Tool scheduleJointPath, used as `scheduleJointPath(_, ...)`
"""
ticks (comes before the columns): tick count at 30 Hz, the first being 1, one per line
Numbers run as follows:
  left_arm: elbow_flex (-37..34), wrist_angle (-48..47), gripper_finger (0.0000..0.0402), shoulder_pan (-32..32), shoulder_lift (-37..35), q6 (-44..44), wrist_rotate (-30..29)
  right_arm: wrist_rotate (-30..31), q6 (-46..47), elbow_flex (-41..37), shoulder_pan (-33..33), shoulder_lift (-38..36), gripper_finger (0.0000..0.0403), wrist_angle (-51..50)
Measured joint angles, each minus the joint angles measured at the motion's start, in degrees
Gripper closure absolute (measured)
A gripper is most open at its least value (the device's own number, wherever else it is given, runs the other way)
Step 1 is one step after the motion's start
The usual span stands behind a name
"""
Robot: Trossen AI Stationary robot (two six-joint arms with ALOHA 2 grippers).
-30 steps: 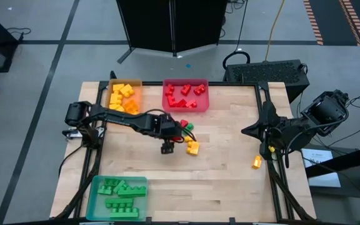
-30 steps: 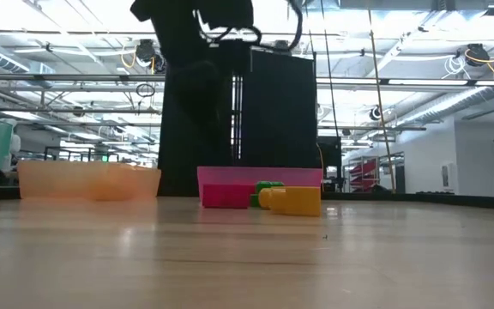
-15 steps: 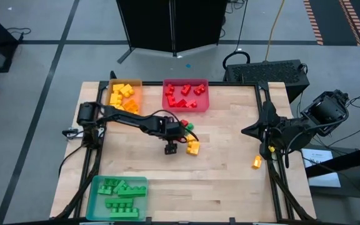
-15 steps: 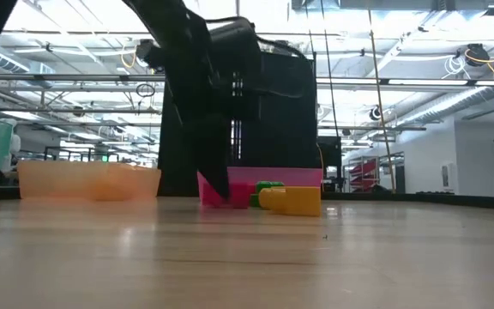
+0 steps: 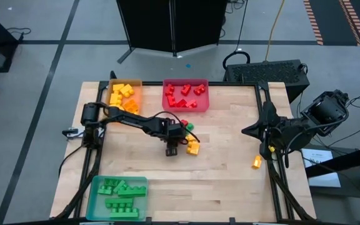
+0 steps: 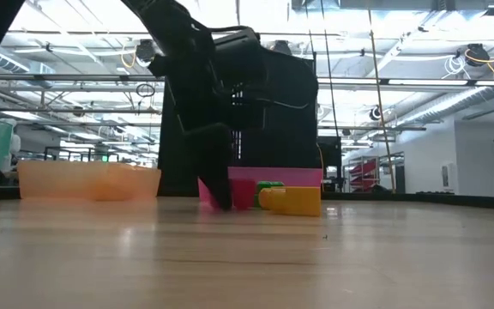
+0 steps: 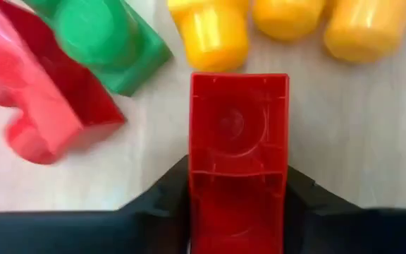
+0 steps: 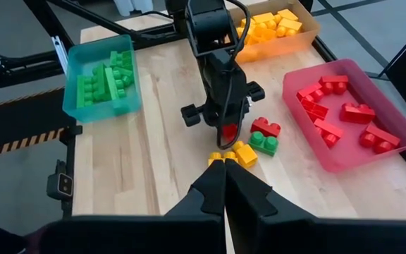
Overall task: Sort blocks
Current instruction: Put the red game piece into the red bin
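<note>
My left gripper (image 5: 172, 149) is down at a small cluster of blocks in the middle of the table, shut on a red block (image 7: 238, 134). Beside it lie another red block (image 7: 41, 92), a green block (image 7: 101, 39) and two yellow blocks (image 5: 193, 147), all resting on the wood. A lone yellow block (image 5: 256, 162) lies near the right edge. My right gripper (image 8: 224, 166) hangs shut and high over the table's right side, touching nothing. My left gripper pinches the red block between its two fingers, which are on the block's two long sides (image 7: 192, 190) at the end nearest the wrist. The fingers come from above, slanting steeply down. The block lies on the table with its hollow underside turned up.
An orange tray (image 5: 136, 83) with yellow blocks and a red tray (image 5: 206, 94) with red blocks stand at the far edge. A teal tray (image 5: 94, 187) with green blocks stands at the near left. Bare wood lies between the cluster and the lone yellow block.
My left gripper has come down from above the cluster to the tabletop, shifting a little toward the table's right edge, and now has its fingers on either side of the red block. The blocks have stayed where they were.
</note>
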Motion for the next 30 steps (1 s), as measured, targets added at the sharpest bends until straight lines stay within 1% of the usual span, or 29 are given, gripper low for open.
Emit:
scheduleJointPath(1, 0.5, 0.09, 0.0279, -0.03, 0.04, -0.01, -0.37, 0.02, -0.09, 0.01, 0.01, -0.01, 0.0403, -0.02)
scheduleJointPath(3, 1.62, 0.27, 0.0279, -0.19, 0.14, -0.07, -0.59, 0.02, -0.16, 0.0, 0.0, 0.0, 0.0403, -0.24)
scheduleJointPath(6, 3.4, -0.19, 0.0279, -0.61, 0.11, -2.45, -0.65, 0.02, -0.19, -0.01, -0.01, 0.0, 0.0403, -0.39)
scheduleJointPath(9, 5.88, -4.79, 0.0279, -0.72, -0.76, -5.73, -0.5, 0.0, -0.19, -0.01, 0.01, -0.01, 0.0403, -0.54)
scheduleJointPath(11, 8.27, -6.9, 0.0279, -0.51, -2.04, -6.43, -0.64, 0.02, -0.19, -0.01, 0.0, 0.0, 0.0403, -0.62)
scheduleJointPath(14, 11.11, -10.72, 0.0279, 0.98, -4.55, -5.99, -3.49, 0.03, -0.21, -0.01, -0.01, -0.02, 0.0403, -0.97)
scheduleJointPath(16, 12.6, -10.37, 0.0279, 3.33, -5.76, -5.93, -6.88, 0.02, -0.3, -0.01, 0.01, 0.0, 0.0403, -1.05)
scheduleJointPath(18, 13.84, -9.97, 0.0279, 7.36, -6.68, -5.95, -9.15, 0.14, -0.43, -0.01, 0.0, 0.0, 0.0403, -1.2)
scheduleJointPath(21, 15.26, -7.77, 0.0279, 14.23, -6.6, -6.22, -9.26, 0.42, -0.43, -0.01, -0.01, 0.0, 0.0403, -1.57)
scheduleJointPath(24, 15.3, -5.54, 0.0279, 20.35, -5.63, -8.77, -9.15, 0.54, -0.43, -0.01, -0.01, -0.02, 0.0403, -1.66)
scheduleJointPath(28, 15.42, -3.23, 0.0279, 25.74, -5.79, -11.82, -8.34, 0.52, -0.38, -0.01, -0.01, -0.02, 0.0403, -1.66)
scheduleJointPath(29, 15.43, -2.77, 0.0272, 26.55, -5.79, -11.94, -7.73, 0.52, -0.37, -0.01, -0.01, -0.01, 0.0403, -1.68)
scheduleJointPath(30, 15.42, -2.55, 0.0255, 27.11, -5.79, -12.04, -6.93, 0.55, -0.36, -0.01, -0.01, -0.02, 0.0403, -1.72)
